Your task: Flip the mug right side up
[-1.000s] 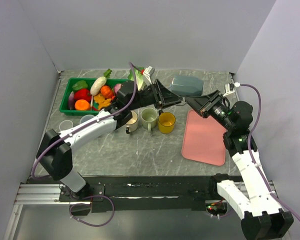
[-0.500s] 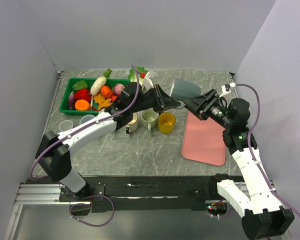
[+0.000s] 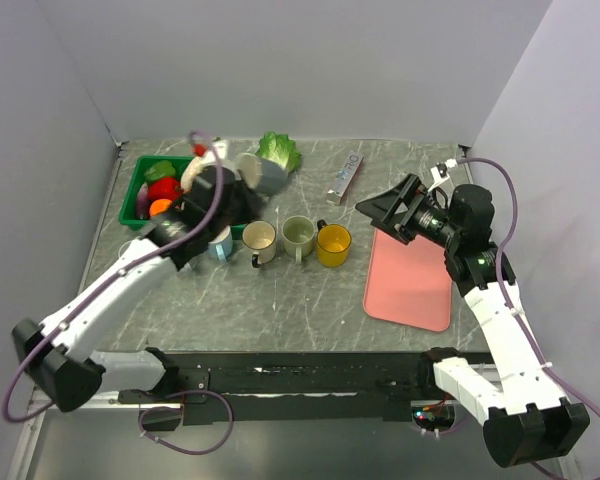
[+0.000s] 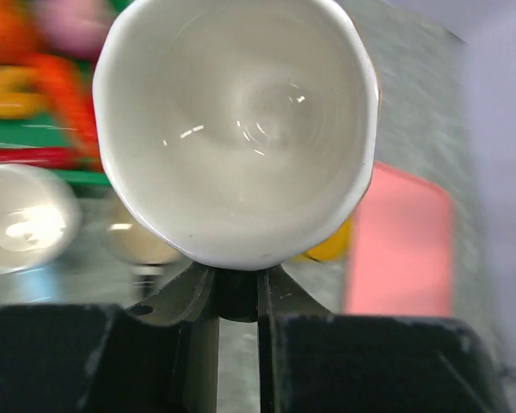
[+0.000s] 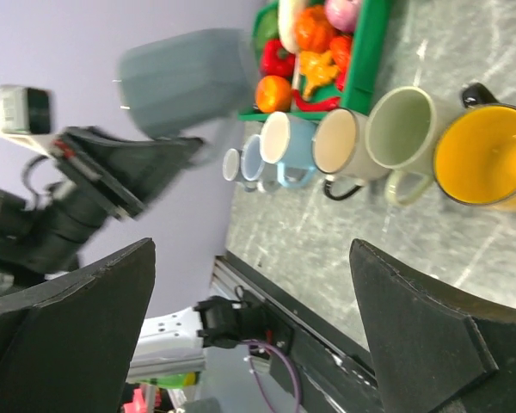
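I see the mug (image 3: 264, 173) upper centre-left in the top view: grey outside, glossy white inside. It's off the table and tipped sideways. In the left wrist view its mouth fills the upper frame, handle pinched by the left gripper (image 4: 236, 291).

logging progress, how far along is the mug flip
Done: the grey mug is off the table, clamped in the left gripper; the right gripper stands open, apart. In hand: it hangs tilted in mid-air. Left: set it down mouth up.
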### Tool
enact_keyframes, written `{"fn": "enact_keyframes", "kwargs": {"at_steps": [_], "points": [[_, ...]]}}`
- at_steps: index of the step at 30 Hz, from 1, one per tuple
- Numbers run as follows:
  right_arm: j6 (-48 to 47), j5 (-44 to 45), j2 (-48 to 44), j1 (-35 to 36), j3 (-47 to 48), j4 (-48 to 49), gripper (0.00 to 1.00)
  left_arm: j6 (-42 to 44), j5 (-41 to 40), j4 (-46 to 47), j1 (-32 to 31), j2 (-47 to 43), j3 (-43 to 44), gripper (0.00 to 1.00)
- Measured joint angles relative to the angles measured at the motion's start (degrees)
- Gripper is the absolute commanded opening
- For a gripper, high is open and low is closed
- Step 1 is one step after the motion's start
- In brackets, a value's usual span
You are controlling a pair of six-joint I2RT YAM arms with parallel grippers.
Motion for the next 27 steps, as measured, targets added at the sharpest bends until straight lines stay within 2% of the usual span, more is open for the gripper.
{"fn": "enact_keyframes", "kwargs": {"at_steps": [5,10,16,20,27], "points": [[-2.2,0.4,1.1,-0.3,0.0,-2.2,1.0,3.4,-11.7,-10.8,11.4,-6.0,0.0,0.01],[-2.4,-0.1,4.6,-1.3,0.0,-3.2,1.0,5.6,-18.8,-14.9,24.9,-9.7,-2.7,0.01],[-3.5,-1.5,10.7,-3.1,2.7,-6.0,1.0,8.3,-21.0,-19.0,38.8,-10.7,-6.1,0.01],[-5.7,-1.5,13.7,-3.8,6.6,-8.1,1.0,8.3,-21.3,-18.9,44.1,-11.8,-11.7,0.01],[-6.6,-1.7,14.5,-3.9,6.7,-9.1,1.0,9.0,-17.9,-16.6,52.9,-11.8,-23.6,0.01]]}}
